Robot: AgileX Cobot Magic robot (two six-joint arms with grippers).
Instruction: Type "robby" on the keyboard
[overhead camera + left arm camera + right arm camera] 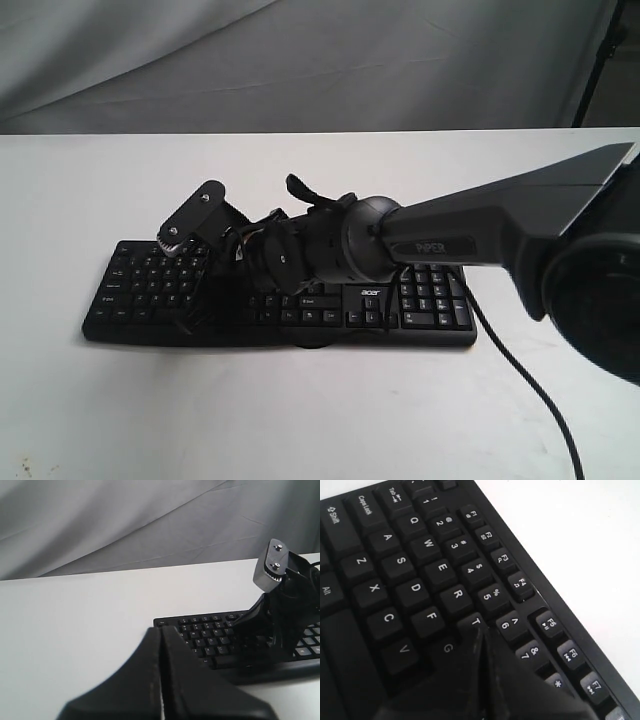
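Note:
The black keyboard (420, 300) lies across the white table, with its white acer logo (368, 291) towards the right end. My right arm reaches across it to the left half. In the right wrist view, my right gripper (482, 631) is shut, its joined tips pointing down at the T key (472, 622), beside G and 6; whether they touch the key I cannot tell. In the left wrist view, my left gripper (161, 629) is shut on nothing and stays off the keyboard's (200, 630) left end. The exterior view does not show it.
A thin black cable (520, 380) runs from the keyboard's right end across the table towards the front edge. The right arm's long dark link (480, 225) passes over the keyboard's right half. A grey cloth backdrop (300, 60) hangs behind the table.

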